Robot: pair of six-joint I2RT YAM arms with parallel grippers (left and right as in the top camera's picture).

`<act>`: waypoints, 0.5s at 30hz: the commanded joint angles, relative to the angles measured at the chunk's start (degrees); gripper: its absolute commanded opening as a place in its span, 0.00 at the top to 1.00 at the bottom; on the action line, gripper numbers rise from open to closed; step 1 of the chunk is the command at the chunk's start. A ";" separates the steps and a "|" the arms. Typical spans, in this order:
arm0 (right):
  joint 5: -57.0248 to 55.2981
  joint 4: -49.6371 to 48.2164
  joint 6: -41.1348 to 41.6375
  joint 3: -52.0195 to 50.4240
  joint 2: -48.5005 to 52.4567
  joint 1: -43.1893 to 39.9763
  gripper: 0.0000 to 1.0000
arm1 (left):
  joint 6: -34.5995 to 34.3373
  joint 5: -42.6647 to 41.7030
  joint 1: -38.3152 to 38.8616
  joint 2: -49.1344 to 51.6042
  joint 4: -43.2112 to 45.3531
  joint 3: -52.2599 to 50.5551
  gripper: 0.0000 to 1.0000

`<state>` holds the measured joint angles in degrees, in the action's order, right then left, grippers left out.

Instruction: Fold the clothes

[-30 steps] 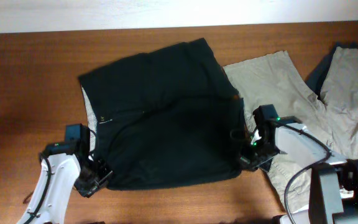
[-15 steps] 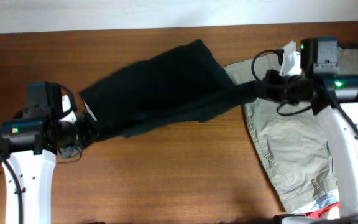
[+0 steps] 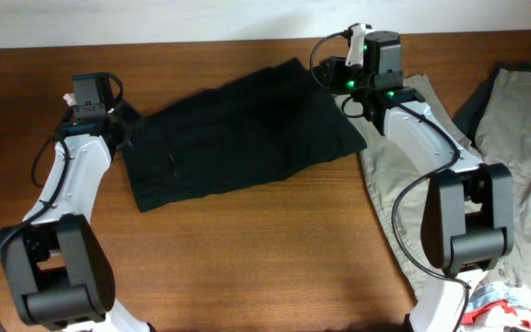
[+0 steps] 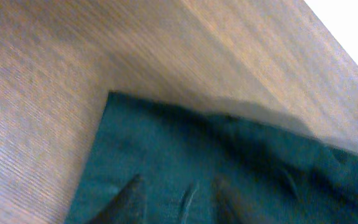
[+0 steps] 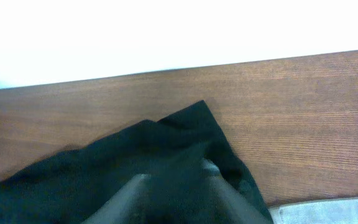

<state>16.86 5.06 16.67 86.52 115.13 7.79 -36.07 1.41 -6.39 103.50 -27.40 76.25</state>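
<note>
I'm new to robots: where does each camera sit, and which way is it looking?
Overhead: fixed above, looking straight down on the brown wooden table, the folded black fabric shorts and both white arms.
Left wrist: on the left arm, low over a corner of the shorts; the left gripper shows blurred, parted fingers at the bottom.
Right wrist: on the right arm, facing the table's far edge; the right gripper shows parted fingers below.
Shared: every view shows the shorts.

The black shorts (image 3: 238, 138) lie folded flat on the table.
</note>
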 commanded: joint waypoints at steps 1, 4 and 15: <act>-2.34 -1.68 0.28 1.07 1.40 0.83 0.42 | 0.04 2.45 -2.05 2.29 2.01 0.52 0.44; -2.38 10.01 0.02 1.03 1.42 0.81 0.42 | 0.20 2.45 -2.40 2.29 -6.82 0.52 0.41; -4.94 31.93 -10.67 0.92 9.97 2.69 0.27 | 17.99 -11.80 -2.40 15.50 -12.28 -0.83 0.05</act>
<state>14.57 34.79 6.70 87.79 123.61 10.66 -24.34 -2.76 -8.60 114.63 -40.03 76.16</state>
